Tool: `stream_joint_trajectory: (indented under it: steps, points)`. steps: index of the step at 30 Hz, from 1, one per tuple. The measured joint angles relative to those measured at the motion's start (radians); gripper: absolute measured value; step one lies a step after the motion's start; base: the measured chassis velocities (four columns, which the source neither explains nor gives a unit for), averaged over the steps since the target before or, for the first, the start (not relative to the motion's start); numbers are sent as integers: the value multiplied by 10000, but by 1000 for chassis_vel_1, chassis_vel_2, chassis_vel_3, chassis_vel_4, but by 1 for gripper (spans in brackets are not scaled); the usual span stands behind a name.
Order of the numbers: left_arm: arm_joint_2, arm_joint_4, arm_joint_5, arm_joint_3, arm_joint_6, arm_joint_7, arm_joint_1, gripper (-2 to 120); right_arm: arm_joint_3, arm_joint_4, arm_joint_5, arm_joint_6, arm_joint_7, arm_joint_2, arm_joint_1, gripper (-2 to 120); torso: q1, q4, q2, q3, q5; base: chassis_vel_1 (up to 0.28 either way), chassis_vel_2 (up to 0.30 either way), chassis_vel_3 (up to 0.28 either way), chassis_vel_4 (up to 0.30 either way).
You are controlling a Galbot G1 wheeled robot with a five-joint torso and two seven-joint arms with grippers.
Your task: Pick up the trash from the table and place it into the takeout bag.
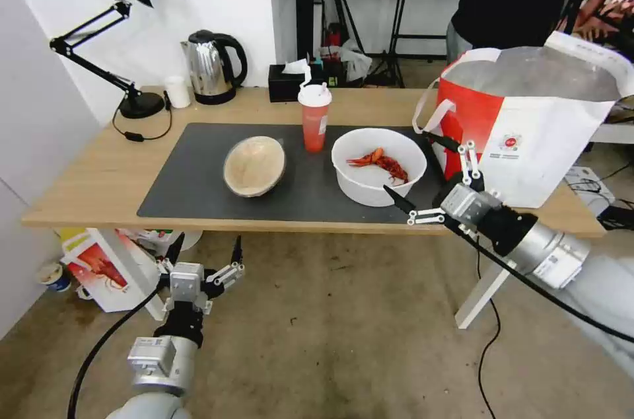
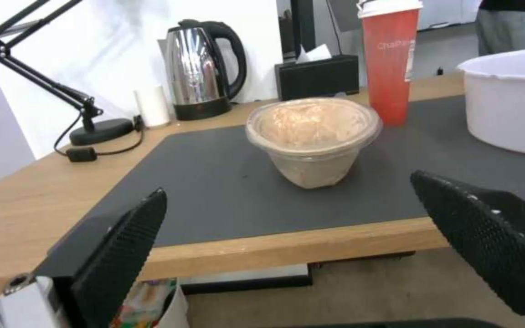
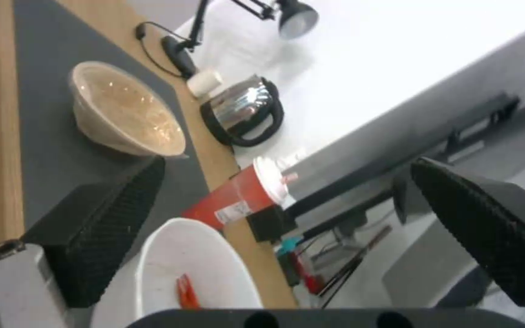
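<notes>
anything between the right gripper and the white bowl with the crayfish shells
Nothing visible. The open right gripper hangs beside the round white bowl of red shells, on the side toward the red-and-white takeout bag.

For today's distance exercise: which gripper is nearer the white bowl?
Right. The right gripper is open beside the white bowl; the left gripper hangs open below the table edge.

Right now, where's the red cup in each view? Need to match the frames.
Head view: red cup upright at the mat's far edge, between the beige bowl and the white bowl.
Left wrist view: cup behind the beige bowl, towards the white bowl.
Right wrist view: cup tilted in the picture, just beyond the white bowl.
Shared landmark: steel kettle.
</notes>
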Motion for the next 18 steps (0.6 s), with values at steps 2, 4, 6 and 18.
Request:
stream_joint_trajectory:
  steps: [2, 4, 6, 18]
  points:
    - [0, 0, 0, 0, 0, 0, 0, 100, 7, 5, 15, 9, -48, -141, 68, 100, 0, -3, 0, 0, 10, 0, 0, 0, 0]
    - [0, 0, 0, 0, 0, 0, 0, 100, 9, 6, 17, 9, -50, -146, 70, 100, 0, -4, 0, 0, 8, 0, 0, 0, 0]
    - [0, 0, 0, 0, 0, 0, 0, 100, 10, 6, 17, 10, -50, -143, 69, 100, 0, -4, 0, 0, 9, 0, 0, 0, 0]
    - [0, 0, 0, 1, 0, -1, 0, 100, -2093, -908, 1469, -302, -405, -426, 2475, 100, 0, -2, 0, 0, 7, 0, 0, 0, 0]
